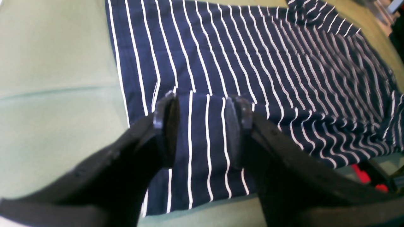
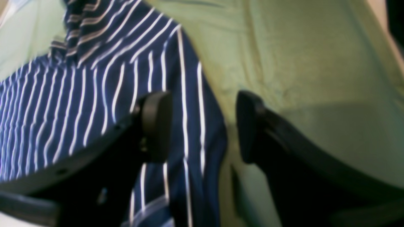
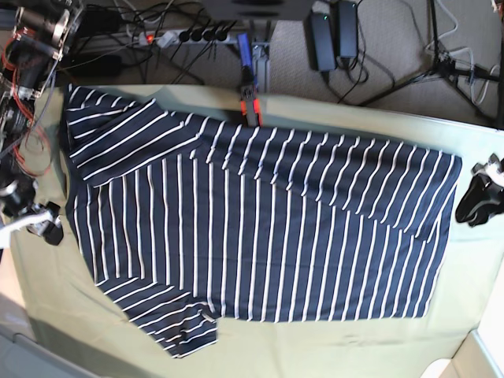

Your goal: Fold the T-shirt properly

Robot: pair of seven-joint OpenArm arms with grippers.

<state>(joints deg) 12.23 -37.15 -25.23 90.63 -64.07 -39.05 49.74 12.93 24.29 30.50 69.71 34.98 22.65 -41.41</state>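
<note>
The dark navy T-shirt [image 3: 260, 228] with thin white stripes lies partly folded on the olive-green cloth [image 3: 331, 342], one sleeve [image 3: 177, 327] toward the front left. My left gripper [image 1: 202, 126] is open at the shirt's right-hand hem, and striped fabric [image 1: 202, 148] shows between its fingers. In the base view this left gripper [image 3: 479, 203] sits just off the shirt's right edge. My right gripper [image 2: 202, 126] is open over the shirt's edge [image 2: 192, 132], one finger above the fabric and the other above bare cloth. The base view places the right gripper [image 3: 46, 227] at the shirt's left edge.
A red-orange clamp [image 3: 250, 106] sits at the table's back edge, touching the shirt's far side. Cables, a power strip [image 3: 197, 33] and a tripod [image 3: 441, 55] stand on the floor behind. Arm hardware with wires [image 3: 27, 63] fills the back left corner.
</note>
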